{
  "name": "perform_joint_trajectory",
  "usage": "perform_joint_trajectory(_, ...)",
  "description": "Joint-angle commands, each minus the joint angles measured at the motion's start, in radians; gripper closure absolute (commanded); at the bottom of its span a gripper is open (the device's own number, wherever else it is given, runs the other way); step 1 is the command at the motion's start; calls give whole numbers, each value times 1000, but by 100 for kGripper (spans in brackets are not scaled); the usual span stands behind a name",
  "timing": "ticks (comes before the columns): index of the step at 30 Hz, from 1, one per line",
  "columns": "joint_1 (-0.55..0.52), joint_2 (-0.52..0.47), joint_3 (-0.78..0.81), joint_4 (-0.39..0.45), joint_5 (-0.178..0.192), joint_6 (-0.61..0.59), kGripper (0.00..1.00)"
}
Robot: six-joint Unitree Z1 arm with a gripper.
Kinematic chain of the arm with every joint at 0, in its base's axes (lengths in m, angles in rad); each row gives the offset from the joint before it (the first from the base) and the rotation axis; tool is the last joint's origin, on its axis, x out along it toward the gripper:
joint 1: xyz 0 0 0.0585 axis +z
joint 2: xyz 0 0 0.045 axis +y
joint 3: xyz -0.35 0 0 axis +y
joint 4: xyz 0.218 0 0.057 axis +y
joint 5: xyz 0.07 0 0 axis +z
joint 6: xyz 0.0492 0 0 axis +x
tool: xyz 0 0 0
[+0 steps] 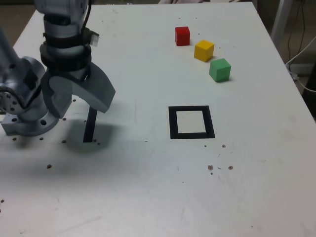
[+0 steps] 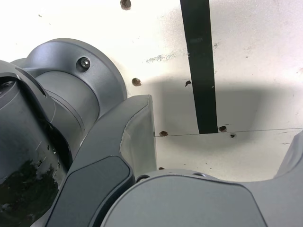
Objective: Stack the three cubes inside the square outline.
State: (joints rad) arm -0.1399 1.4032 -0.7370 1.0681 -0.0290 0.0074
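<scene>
— Grey metal arm, you see it? It stands at the exterior view's left, and its gripper (image 1: 81,106) hangs just above the white table (image 1: 148,187), over a straight black strip (image 1: 90,124).

— Yes. Is the gripper holding something?

— No, nothing. The two jaws are spread apart and the space between them is empty. Only a shadow lies on the table under it.

— And where are the cubes?

— Far from the arm, toward the exterior view's upper right. They make a slanted row: the red cube (image 1: 182,35) is farthest back, then the yellow cube (image 1: 204,50), then the green cube (image 1: 219,69) closest to us. Each is near the next, but they are not touching, I think.

— And the square outline?

— The square outline (image 1: 172,123) lies flat near the middle of the table, in front of the cubes and well apart from them. Its white centre holds nothing.

— What does the wrist view give?

— Mostly the arm's own grey body, and the black strip (image 2: 201,66) ending at a thin line on the table (image 2: 265,47).
</scene>
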Motion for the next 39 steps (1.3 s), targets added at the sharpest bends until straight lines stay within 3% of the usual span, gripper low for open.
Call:
perform_joint_trajectory(1,-1,4,3,-3,3,1,1)
perform_joint_trajectory(16,-1,8,-5,-1,11,1,1)
perform_joint_trajectory(26,9,-14,-56,69,29,2,1)
perform_joint_trajectory(32,34,-3,-142,114,57,14,1)
perform_joint_trajectory(39,137,52,-239,126,104,67,1)
